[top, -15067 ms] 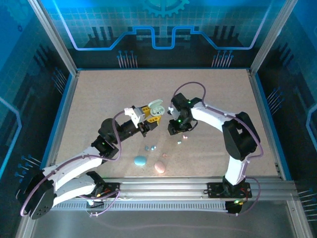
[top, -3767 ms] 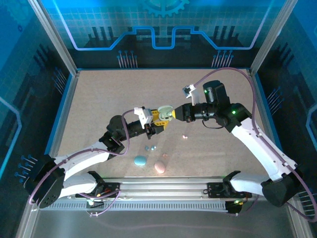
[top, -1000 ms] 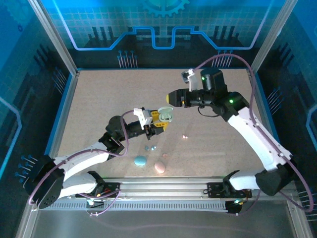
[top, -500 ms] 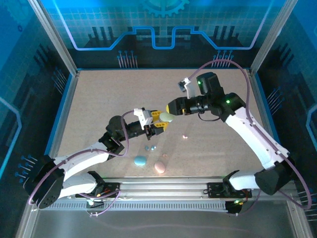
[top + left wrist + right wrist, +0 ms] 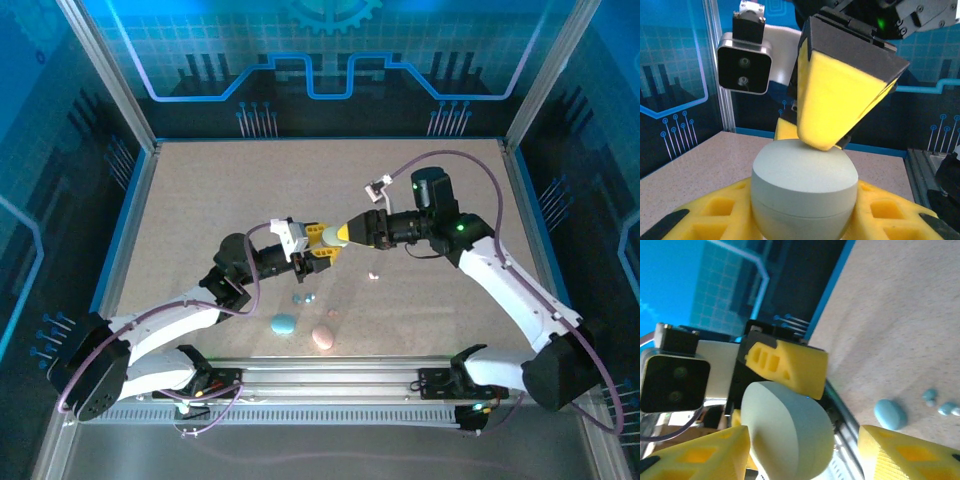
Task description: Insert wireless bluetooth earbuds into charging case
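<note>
Midway over the surface [image 5: 220, 200], the left arm [image 5: 170, 325] stretches forward, left fingers [image 5: 715, 210] clenched on the pale case [image 5: 804, 192]. The right arm [image 5: 510, 290] bends in level, right fingers [image 5: 905, 450] parted astride it, one touching its top. Earbuds [image 5: 306, 298] lie loose below.

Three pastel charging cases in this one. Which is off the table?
The pale grey-green case, clamped in the left gripper above the table. The blue case and the pink case both lie flat on it.
</note>
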`<move>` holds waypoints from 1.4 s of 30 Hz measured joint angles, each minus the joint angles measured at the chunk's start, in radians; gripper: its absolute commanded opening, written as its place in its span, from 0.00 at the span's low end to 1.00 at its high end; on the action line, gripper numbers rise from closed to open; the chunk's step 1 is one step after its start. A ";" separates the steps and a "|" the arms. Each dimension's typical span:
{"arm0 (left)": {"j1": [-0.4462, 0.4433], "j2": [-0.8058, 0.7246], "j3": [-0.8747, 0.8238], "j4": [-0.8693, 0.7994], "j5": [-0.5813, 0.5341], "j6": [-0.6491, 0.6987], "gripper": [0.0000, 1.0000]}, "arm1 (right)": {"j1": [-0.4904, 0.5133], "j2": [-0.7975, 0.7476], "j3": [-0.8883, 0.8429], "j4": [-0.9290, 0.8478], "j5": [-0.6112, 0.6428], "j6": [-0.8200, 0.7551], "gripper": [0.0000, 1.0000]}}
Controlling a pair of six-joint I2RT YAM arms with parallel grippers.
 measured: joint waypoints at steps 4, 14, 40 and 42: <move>0.000 0.007 0.006 0.016 0.007 -0.008 0.35 | 0.000 0.016 -0.007 0.079 -0.069 0.057 0.51; 0.000 0.009 0.007 0.026 0.006 -0.016 0.38 | -0.015 0.023 -0.025 0.135 -0.091 0.114 0.18; -0.001 -0.128 0.043 -0.345 -0.301 -0.036 0.73 | -0.154 0.370 -0.045 0.213 0.293 0.063 0.15; 0.002 -0.129 0.093 -0.439 -0.340 -0.063 0.75 | -0.153 0.472 -0.009 0.206 0.305 0.052 0.15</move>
